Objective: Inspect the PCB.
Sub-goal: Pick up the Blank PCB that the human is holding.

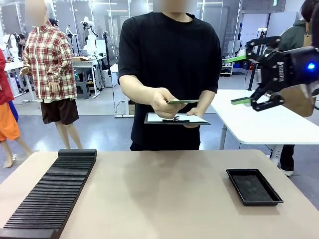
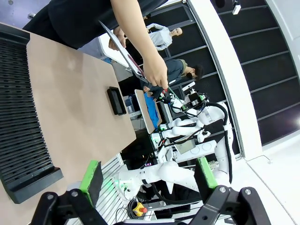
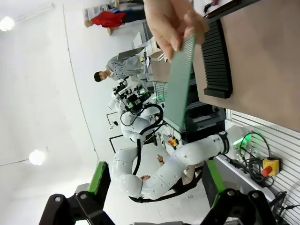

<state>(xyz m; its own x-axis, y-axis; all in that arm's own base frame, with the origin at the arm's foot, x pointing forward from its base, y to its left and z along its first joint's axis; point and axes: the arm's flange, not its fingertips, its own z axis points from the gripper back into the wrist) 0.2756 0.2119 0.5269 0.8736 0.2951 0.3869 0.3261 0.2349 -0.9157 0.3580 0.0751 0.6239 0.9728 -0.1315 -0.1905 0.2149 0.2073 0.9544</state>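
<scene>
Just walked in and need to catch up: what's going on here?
A person across the table holds the PCB in one hand and a clipboard in the other. The right gripper hangs open in the air, pointed at the PCB, holding nothing. The left gripper is open too. A tray lies on the table.

The table (image 1: 164,199) lies bare in the middle, between the rack (image 1: 52,196) at left and the tray (image 1: 253,186) at right. Above the far edge, a hand (image 1: 164,103) with the PCB (image 1: 184,101) and a clipboard (image 1: 177,119) bar the way; the room beneath them seems free.
</scene>
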